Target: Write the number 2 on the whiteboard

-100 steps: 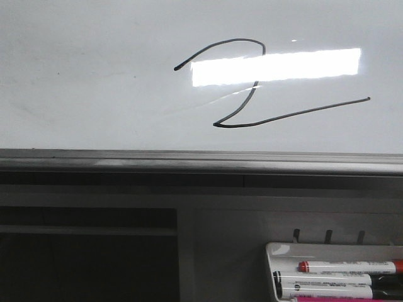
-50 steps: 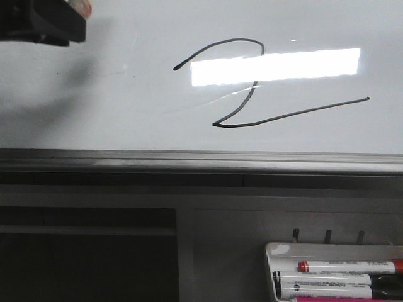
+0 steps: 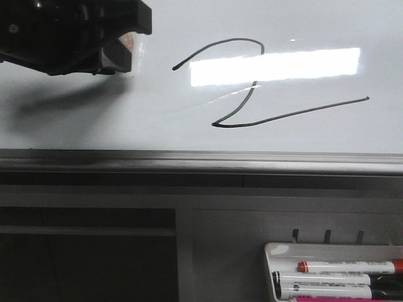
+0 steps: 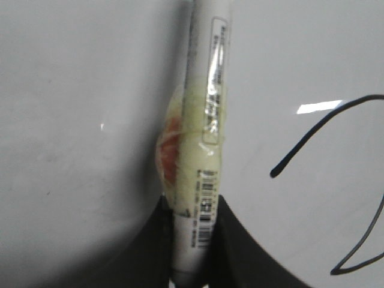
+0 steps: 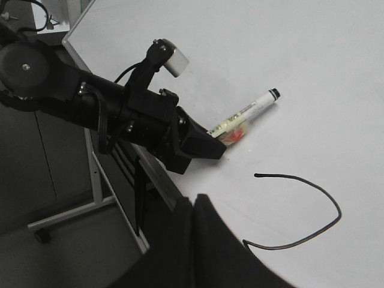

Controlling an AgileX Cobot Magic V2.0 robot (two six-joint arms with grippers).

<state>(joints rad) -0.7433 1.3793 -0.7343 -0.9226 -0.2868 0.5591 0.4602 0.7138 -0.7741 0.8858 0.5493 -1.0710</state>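
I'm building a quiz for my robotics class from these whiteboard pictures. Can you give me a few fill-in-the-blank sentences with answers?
1. The figure drawn on the whiteboard is the number ____.
2. The left gripper is shut on a ____.
3. The drawn line is ____ in colour.
4. The tray below the board holds several ____.

Answers: 2; marker; black; markers

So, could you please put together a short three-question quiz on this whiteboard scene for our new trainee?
1. True or false: the number 2 is already drawn on the whiteboard.
2. What does the left tool hold? A) eraser B) marker C) nothing
3. Fill in: the marker tray sits ___ the board's grey edge.

Key: 1 true; 2 B; 3 below.
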